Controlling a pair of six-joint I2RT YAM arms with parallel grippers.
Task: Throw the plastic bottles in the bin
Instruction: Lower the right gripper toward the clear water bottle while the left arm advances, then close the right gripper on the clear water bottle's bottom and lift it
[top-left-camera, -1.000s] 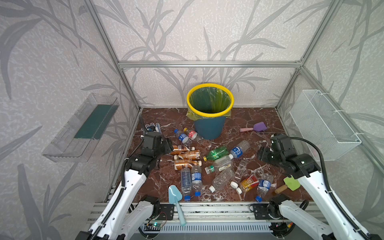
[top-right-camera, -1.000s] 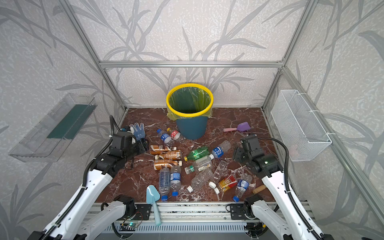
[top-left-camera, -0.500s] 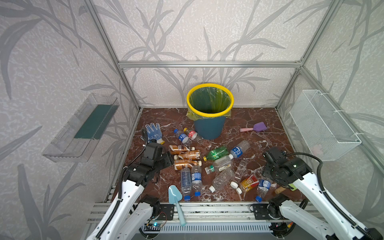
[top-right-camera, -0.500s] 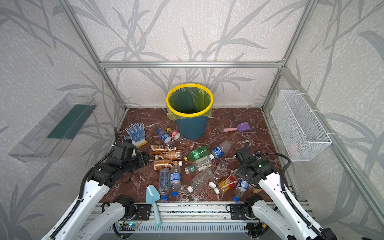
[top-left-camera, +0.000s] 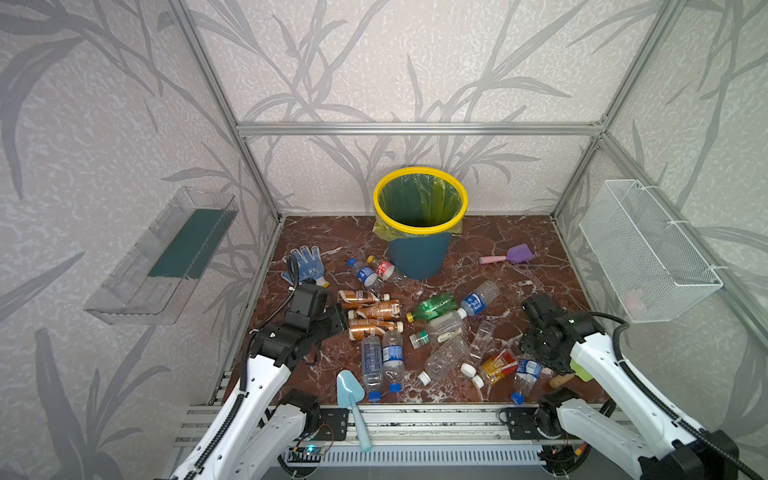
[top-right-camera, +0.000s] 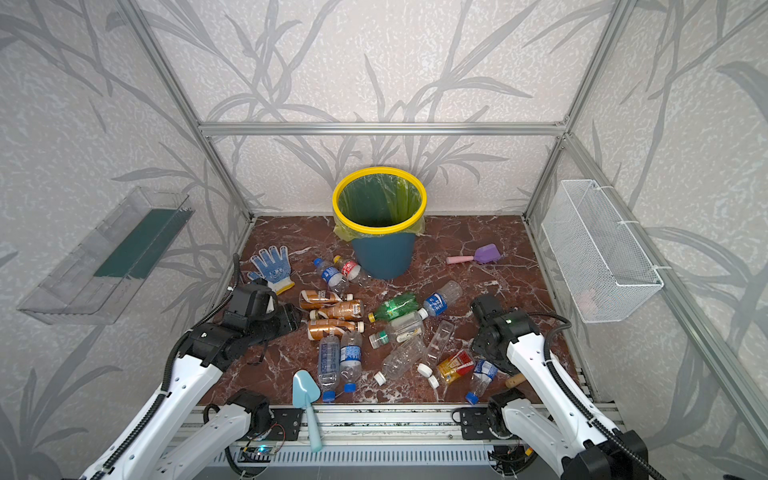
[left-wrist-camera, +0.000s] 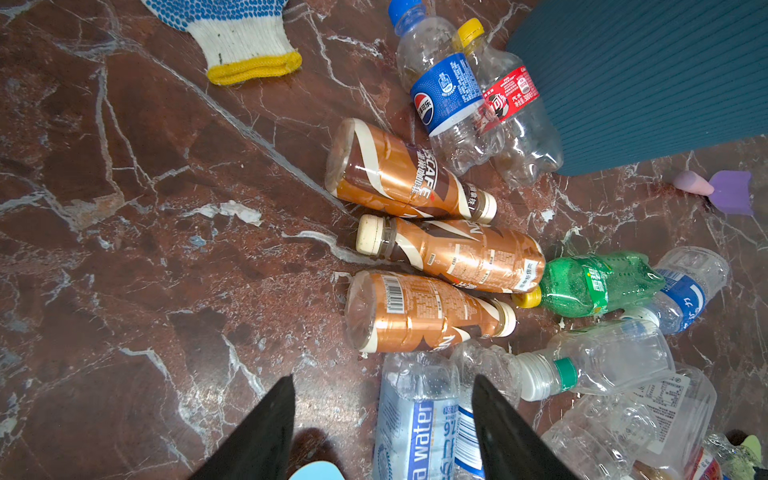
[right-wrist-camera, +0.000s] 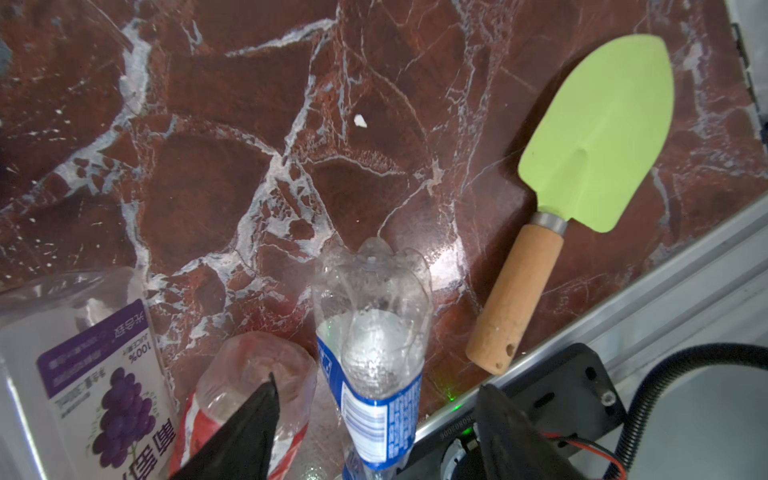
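**Reference.** The bin (top-left-camera: 419, 255) stands upright at the back centre of the marble floor (top-left-camera: 519, 249). All positions below are given from it.

**Task items.** The plastic bottles (top-right-camera: 399, 328) lie on their sides on the floor in front of the bin, scattered from just beside its base out to the front edge. Three brown-wrapped bottles (left-wrist-camera: 449, 257) lie side by side in front of the bin and to its left. The green bottle (left-wrist-camera: 598, 284) lies directly in front of the bin.

**Left gripper** (left-wrist-camera: 382, 378). It is located in front of the bin and to its left, just beside the brown-wrapped bottles. The fingers are spread and nothing is clamped.

**Right gripper** (right-wrist-camera: 376, 384). It is located in front of the bin and to its right, near the front edge. The fingers are spread and straddle a blue-labelled bottle (right-wrist-camera: 374, 374), with a gap visible on each side. A green trowel (right-wrist-camera: 598, 137) lies near this bottle, farther right of the bin.

**Other.** A glove (top-left-camera: 305, 266) lies to the left of the bin.
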